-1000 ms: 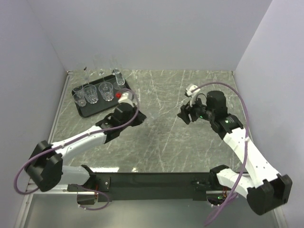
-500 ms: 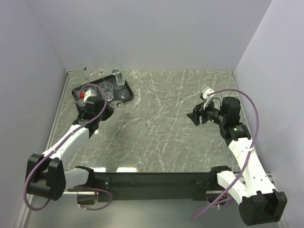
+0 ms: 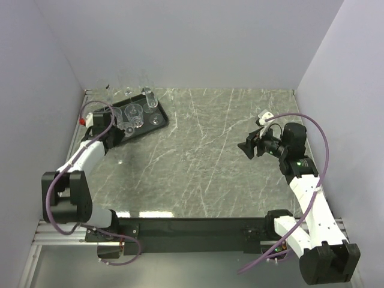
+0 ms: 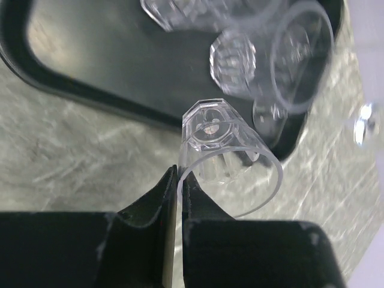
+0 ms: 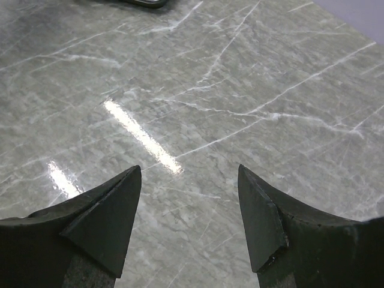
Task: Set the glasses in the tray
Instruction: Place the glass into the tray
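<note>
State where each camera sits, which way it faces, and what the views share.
Top external: above and behind the arm bases, facing down at the table; both arms show, left gripper at the tray, right gripper over the table.
Left wrist: on the left wrist, facing along its fingers, shut on a glass near the tray's rim.
Right wrist: on the right wrist, facing down between open fingers at the table.
Shared: top and left wrist both show the tray.

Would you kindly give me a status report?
Left pincer shut on tumbler rim, at edge of tray. Right pincer open over table. Other glasses crowd the tray.
</note>
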